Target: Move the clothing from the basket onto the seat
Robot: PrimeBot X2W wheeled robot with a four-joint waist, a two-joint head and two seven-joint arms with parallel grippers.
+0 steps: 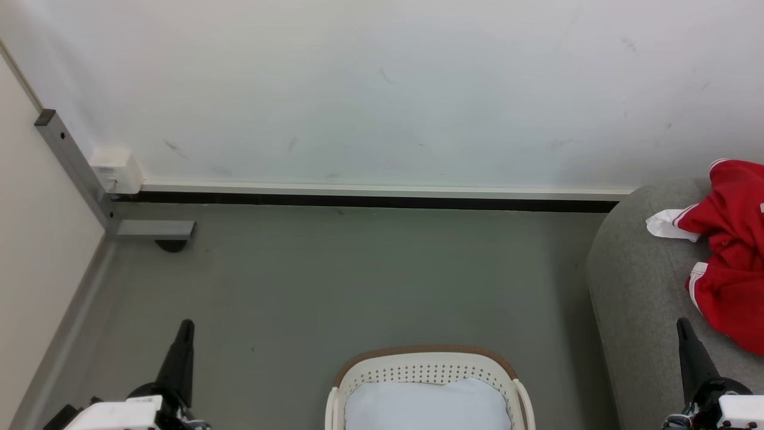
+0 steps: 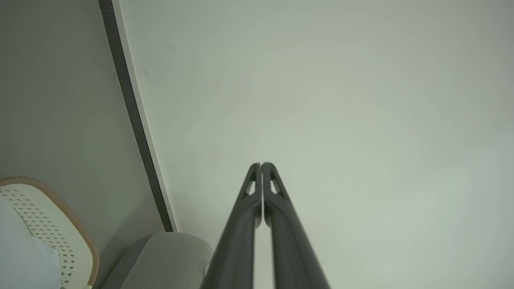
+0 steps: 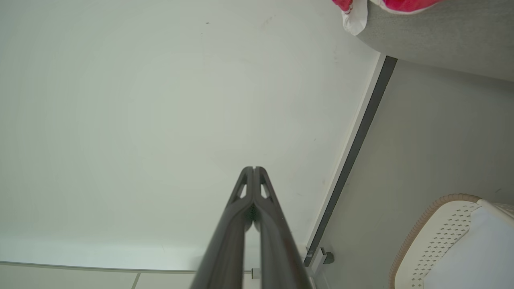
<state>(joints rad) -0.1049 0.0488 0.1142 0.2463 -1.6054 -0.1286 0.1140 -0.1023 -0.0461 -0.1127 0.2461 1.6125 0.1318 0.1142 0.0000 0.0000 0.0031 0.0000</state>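
Observation:
The red clothing (image 1: 731, 239) with white stripes and cuffs lies crumpled on the grey seat (image 1: 638, 286) at the right edge of the head view; a corner of it (image 3: 353, 8) also shows on the seat (image 3: 441, 36) in the right wrist view. The cream basket (image 1: 427, 364) with a brown rim stands on the floor at bottom centre, holding a pale white pad (image 1: 427, 406). My left gripper (image 1: 186, 325) is shut and empty at the lower left, left of the basket. My right gripper (image 1: 681, 323) is shut and empty at the lower right, over the seat's front. Both point at the wall.
A white wall with a dark baseboard (image 1: 370, 200) runs behind grey floor (image 1: 334, 275). A grey metal post and bracket (image 1: 77, 173) stand in the left corner by a white box (image 1: 116, 170). Basket (image 2: 48, 224) and seat corner (image 2: 168, 257) appear in the left wrist view.

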